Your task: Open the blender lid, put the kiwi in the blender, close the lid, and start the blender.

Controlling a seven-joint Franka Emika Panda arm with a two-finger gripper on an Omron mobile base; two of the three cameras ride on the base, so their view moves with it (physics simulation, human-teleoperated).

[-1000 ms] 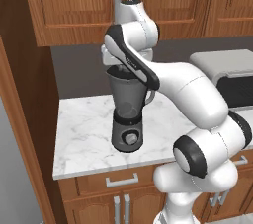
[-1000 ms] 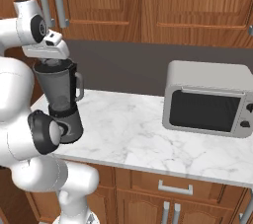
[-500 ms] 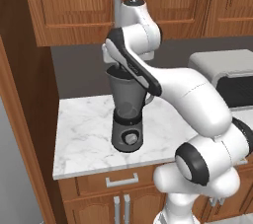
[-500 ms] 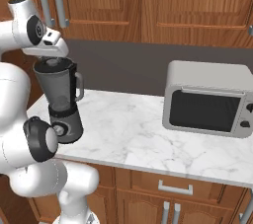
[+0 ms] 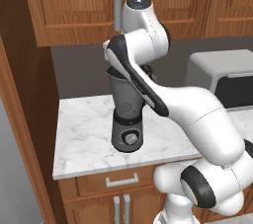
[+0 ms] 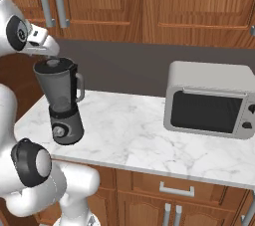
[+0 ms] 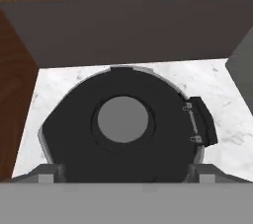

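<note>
Jaws spread wide: in the hand view the gripper [image 7: 124, 171] has one tip at each side of the lid [image 7: 74, 134], clear of it, pinching nothing. You're looking down at the lid at a slant. The lid's grey centre knob [image 7: 123, 119] sits midway btw the tips, and the jar handle [image 7: 201, 121] sticks out to the right.

Left base view: the blender [image 5: 127, 114] stands upright on the counter [image 5: 84, 134], near the front edge. The arm crosses in front of the jar's top, so you can't see the jaws here. The front dial [image 5: 130, 138] faces you.

Right base view: the gripper [image 6: 50, 59] hangs just above the lid [image 6: 56, 63], which looks seated flat on the rim. The dial [image 6: 59, 131] is low on the base, and the oven [image 6: 209, 100] is well apart to the right.

Judgement: lid looks closed, so the dial is next. It lies straight below the jaws, on the robot-facing side. You'd need to back off, drop down the jar's side & come at it from the front.
</note>
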